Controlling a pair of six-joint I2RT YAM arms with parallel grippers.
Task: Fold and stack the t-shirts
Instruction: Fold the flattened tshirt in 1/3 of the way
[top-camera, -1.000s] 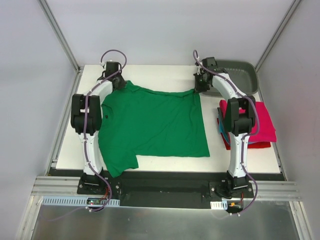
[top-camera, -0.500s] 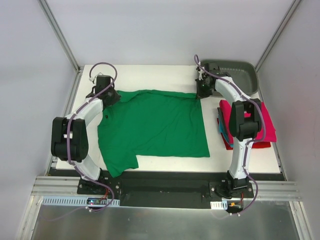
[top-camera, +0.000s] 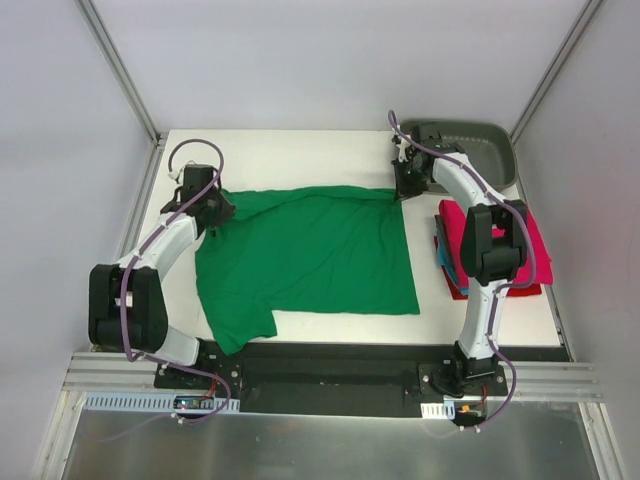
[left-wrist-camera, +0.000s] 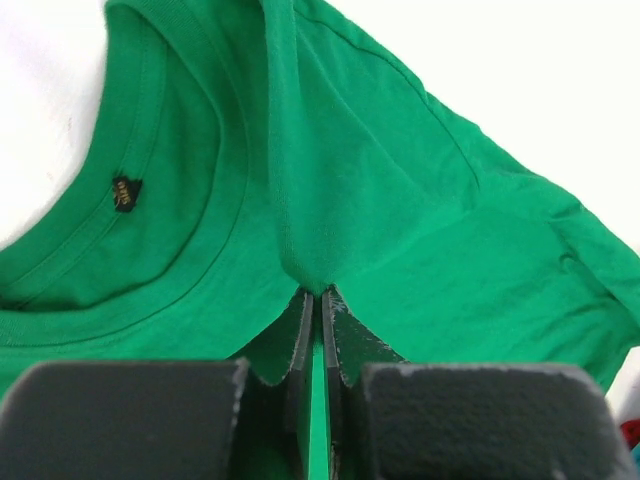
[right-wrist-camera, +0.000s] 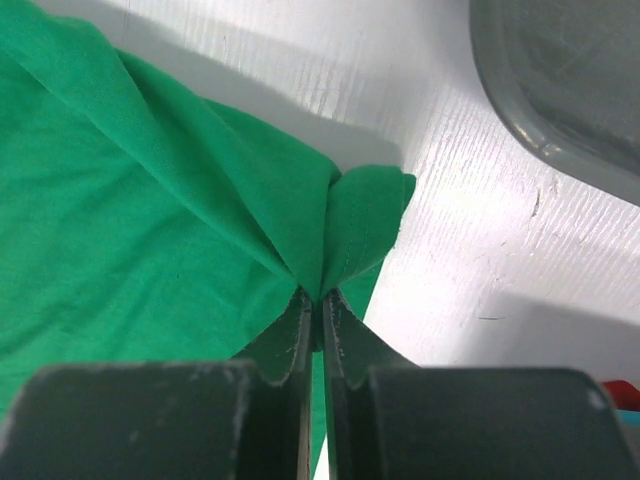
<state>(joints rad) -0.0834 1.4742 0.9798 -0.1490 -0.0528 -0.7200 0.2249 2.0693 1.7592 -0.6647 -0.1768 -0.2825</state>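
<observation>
The green t-shirt (top-camera: 310, 250) was spread on the desk (top-camera: 290, 150) between the two arms, with its far edge gripped at both ends. The left fingers (left-wrist-camera: 296, 335) were closed on a pinch of cloth just beside the collar. The right fingers (right-wrist-camera: 298, 330) were closed on the far right corner, near the grey tray (top-camera: 480, 150). Within the last second the left end of that edge had been drawn nearer and to the left. The right end had hardly been moved. The edge was thereby pulled straight (and held slightly raised, judging by the taut ridges in both wrist views). The first fold was judged to be only beginning. The stack of folded shirts (top-camera: 535, 250), crimson-pink on top, was found to the right of the green one, not yet added to
</observation>
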